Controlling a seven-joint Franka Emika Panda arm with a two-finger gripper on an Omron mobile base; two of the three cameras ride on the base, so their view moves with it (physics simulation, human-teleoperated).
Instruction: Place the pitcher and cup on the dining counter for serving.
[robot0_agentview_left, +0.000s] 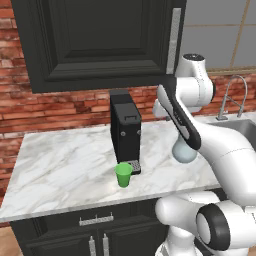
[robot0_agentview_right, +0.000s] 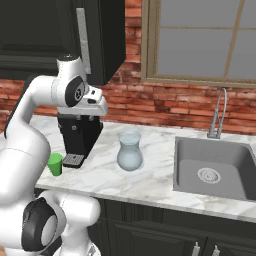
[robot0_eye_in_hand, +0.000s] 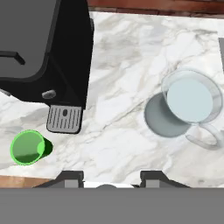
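A: Where's the pitcher (robot0_agentview_right: 130, 151)?
B: Mid-frame in right base view, upright on the marble counter (robot0_agentview_right: 150, 175), between the coffee machine (robot0_agentview_right: 79, 134) and the sink (robot0_agentview_right: 216, 167). In hand view it's right of centre, seen from above, handle toward lower right.
A: And the cup (robot0_agentview_left: 123, 175)?
B: Centre of left base view, just in front of the machine's drip tray (robot0_eye_in_hand: 64, 118), near the counter's front edge. Lower left in hand view, upright, not touching the tray.
A: Gripper (robot0_eye_in_hand: 112, 176)?
B: Tips poke up at bottom centre of hand view, apart w/ bare marble between them, nothing held. Partly spread. It's up above the counter, looking down; cup to one side, pitcher to the other, both well clear of the fingers.
A: Arm?
B: Reaches up from lower right in left base view, partly covering the pitcher there.
A: Anything else?
B: Black wall cabinet (robot0_agentview_left: 95, 42) upper left, brick wall behind, faucet (robot0_agentview_right: 218, 116) at right.
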